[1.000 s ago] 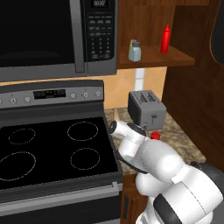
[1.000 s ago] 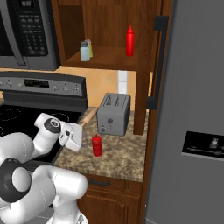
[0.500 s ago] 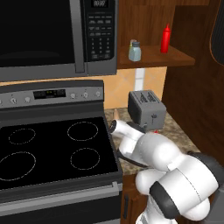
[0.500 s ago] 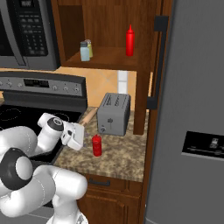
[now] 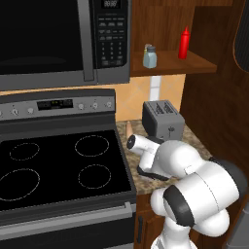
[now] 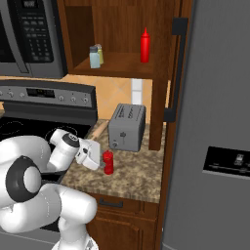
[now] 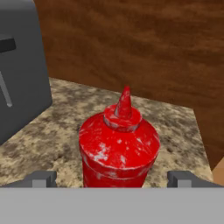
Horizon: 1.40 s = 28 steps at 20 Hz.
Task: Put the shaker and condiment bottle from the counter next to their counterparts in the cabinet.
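Note:
The stubby red condiment bottle (image 7: 119,144) stands upright on the speckled counter (image 7: 52,131), close in front of my hand. My gripper (image 7: 111,179) is open, its two dark fingertips (image 7: 41,178) spread wide to either side of the bottle's lower body without touching it. In the right base view the gripper (image 6: 99,160) sits just left of the condiment bottle (image 6: 108,162). The pale blue-grey shaker (image 6: 94,57) stands on the cabinet shelf (image 6: 122,66) beside a yellowish shaker (image 6: 100,52). A slim red bottle (image 6: 145,45) stands further right on that shelf.
A grey toaster (image 6: 127,127) stands on the counter just behind the bottle, also at the left of the hand view. The black stovetop (image 5: 58,165) lies to the left under the microwave (image 5: 63,39). A grey fridge (image 6: 215,122) and dark wooden side panel bound the counter on the right.
The hand has edged forward and down toward the condiment bottle, and the elbow has swung over so the arm now covers the bottle in the left base view. Jaws stayed open.

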{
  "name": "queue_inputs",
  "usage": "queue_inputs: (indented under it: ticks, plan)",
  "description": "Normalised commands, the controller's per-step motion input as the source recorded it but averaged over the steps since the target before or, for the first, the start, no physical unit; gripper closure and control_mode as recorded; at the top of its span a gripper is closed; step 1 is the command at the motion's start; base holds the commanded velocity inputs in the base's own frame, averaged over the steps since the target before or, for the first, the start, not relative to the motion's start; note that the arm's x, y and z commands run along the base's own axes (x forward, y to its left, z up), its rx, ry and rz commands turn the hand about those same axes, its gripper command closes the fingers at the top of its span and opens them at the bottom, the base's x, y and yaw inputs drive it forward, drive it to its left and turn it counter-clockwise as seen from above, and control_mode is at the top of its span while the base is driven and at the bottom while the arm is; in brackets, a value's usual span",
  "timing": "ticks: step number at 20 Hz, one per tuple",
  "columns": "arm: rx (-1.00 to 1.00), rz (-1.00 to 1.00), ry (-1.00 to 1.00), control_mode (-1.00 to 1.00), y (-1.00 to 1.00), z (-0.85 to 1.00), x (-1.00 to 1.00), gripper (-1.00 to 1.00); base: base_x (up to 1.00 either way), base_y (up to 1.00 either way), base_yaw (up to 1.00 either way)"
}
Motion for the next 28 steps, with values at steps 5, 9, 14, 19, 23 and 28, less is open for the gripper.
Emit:
queue_inputs:
  ticks: [5, 9, 14, 19, 23, 28]
  plan:
    - [0.0, 0.0, 0.0, -1.0, -0.17, -0.23, 0.32, -1.0, 0.0, 0.0, 0.0]
    - [0.0, 0.0, -0.01, -1.0, -0.13, -0.18, 0.41, 1.0, 0.0, 0.0, 0.0]
    - [0.0, -0.01, -0.09, -1.0, -0.18, -0.01, 0.13, 1.0, 0.0, 0.0, 0.0]
    - [0.0, -0.01, -0.37, -1.0, -0.08, 0.45, -0.17, 1.0, 0.0, 0.0, 0.0]
    - [0.0, 0.0, -0.35, -1.0, -0.04, 0.45, -0.58, 1.0, 0.0, 0.0, 0.0]
    - [0.0, -0.08, -0.04, -1.0, -0.05, 0.55, -0.72, 1.0, 0.0, 0.0, 0.0]
